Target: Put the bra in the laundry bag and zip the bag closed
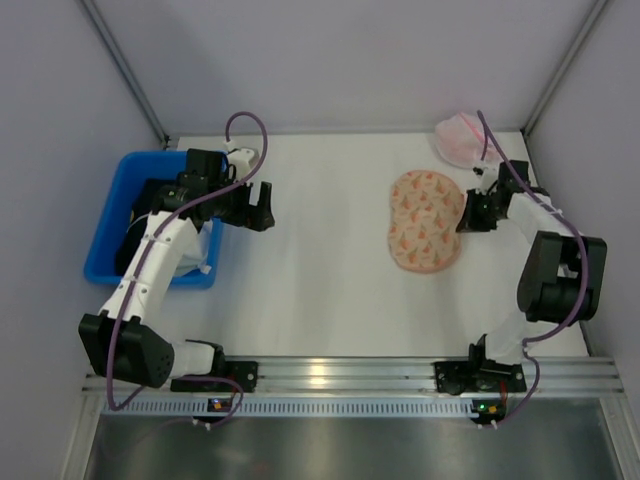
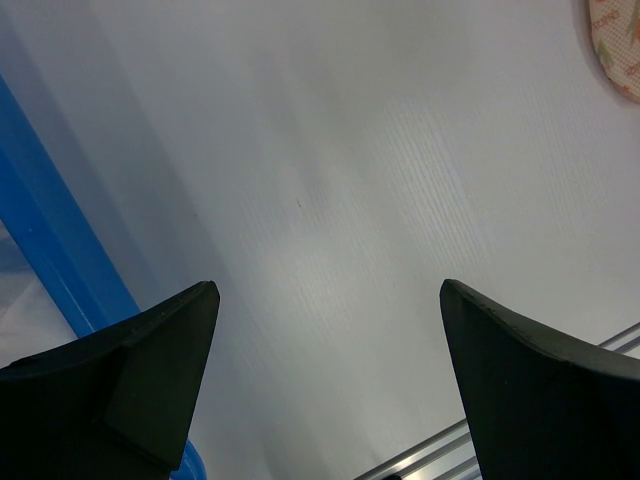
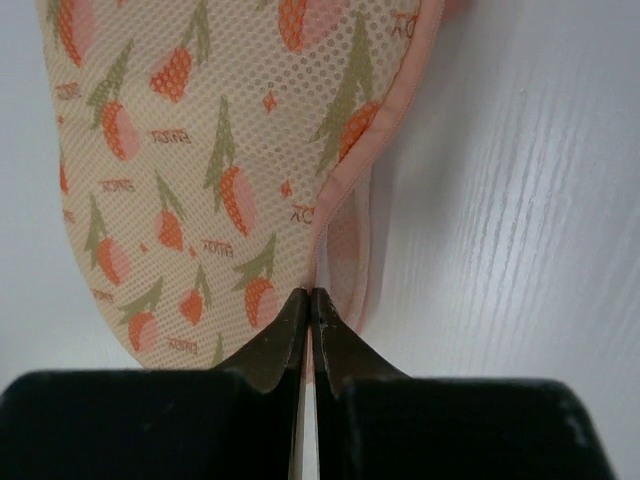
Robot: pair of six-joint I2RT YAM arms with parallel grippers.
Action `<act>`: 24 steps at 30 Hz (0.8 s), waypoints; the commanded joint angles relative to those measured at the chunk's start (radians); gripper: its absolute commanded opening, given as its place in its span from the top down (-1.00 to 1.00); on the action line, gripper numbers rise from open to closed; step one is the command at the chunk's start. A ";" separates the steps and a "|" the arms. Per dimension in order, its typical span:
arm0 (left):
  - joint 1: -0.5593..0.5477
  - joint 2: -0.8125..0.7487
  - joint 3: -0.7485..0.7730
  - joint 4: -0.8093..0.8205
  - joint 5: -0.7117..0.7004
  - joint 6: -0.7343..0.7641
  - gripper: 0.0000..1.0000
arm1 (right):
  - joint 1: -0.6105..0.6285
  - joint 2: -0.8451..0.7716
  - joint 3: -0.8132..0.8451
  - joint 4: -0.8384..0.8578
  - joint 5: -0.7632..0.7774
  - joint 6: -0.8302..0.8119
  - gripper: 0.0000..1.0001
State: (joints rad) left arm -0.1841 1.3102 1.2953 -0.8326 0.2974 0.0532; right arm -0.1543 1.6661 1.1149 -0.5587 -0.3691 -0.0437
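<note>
Grey walls close in a white table [image 1: 320,300], with a blue bin [image 1: 104,230] at its left side holding white cloth [image 1: 200,245] and some dark shapes. The bra cannot be picked out with certainty in any view. A dark patch in the bin under the left arm [image 1: 150,250] may be it, but that is only a guess.

The laundry bag [image 1: 425,222] lies flat on the table's right half, and nothing dark can be seen through its mesh. A pink-and-white mesh bundle [image 1: 460,140] sits apart from it near the back wall. The right arm [image 1: 550,270] reaches in from the bag's right side.

The left gripper [image 2: 330,300] hangs over bare table just beside the bin, with its jaws wide apart and nothing between them. The right gripper [image 3: 311,300] has its fingers pressed together on the pink trim at the bag's edge. Whether a zipper pull is caught between them cannot be told.

The step in hand looks like securing or opening the bag's edge before any loading. To do that well, the right arm should keep its pinch firm and lift the top layer's edge up and over to the left, so the light pouch folds open. The left gripper is free, so it could either press the bag down or go to the bin for the bra.
</note>
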 commanded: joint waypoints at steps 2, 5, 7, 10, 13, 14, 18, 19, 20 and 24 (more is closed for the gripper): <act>0.006 -0.006 0.041 0.007 0.003 0.007 -0.96 | -0.024 -0.129 0.103 -0.055 -0.062 -0.051 1.00; 0.006 -0.005 0.041 0.007 0.009 0.011 -0.96 | -0.014 -0.190 0.153 -0.102 -0.123 -0.068 1.00; 0.006 -0.003 0.041 0.006 0.012 0.011 -0.96 | -0.001 -0.198 0.181 -0.128 -0.161 -0.082 1.00; 0.006 -0.005 0.044 0.006 0.017 0.011 -0.96 | 0.054 -0.200 0.224 -0.165 -0.206 -0.096 1.00; 0.006 -0.011 0.045 0.007 0.019 0.014 -0.96 | 0.143 -0.172 0.256 -0.190 -0.215 -0.116 1.00; 0.006 -0.014 0.045 0.006 0.016 0.017 -0.96 | 0.189 -0.161 0.269 -0.193 -0.211 -0.122 1.00; 0.006 -0.029 0.038 0.004 0.002 0.027 -0.96 | 0.384 -0.096 0.299 -0.193 -0.157 -0.166 1.00; 0.006 -0.037 0.033 0.006 -0.001 0.030 -0.96 | 0.412 -0.082 0.304 -0.193 -0.140 -0.173 1.00; 0.006 -0.040 0.030 0.004 -0.006 0.031 -0.96 | 0.441 -0.068 0.310 -0.188 -0.131 -0.173 1.00; 0.008 -0.054 0.010 0.006 -0.003 0.036 -0.96 | 0.555 0.010 0.309 -0.126 -0.100 -0.147 1.00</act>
State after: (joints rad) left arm -0.1837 1.2980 1.2964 -0.8330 0.2943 0.0711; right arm 0.3481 1.6398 1.3823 -0.7185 -0.4992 -0.1833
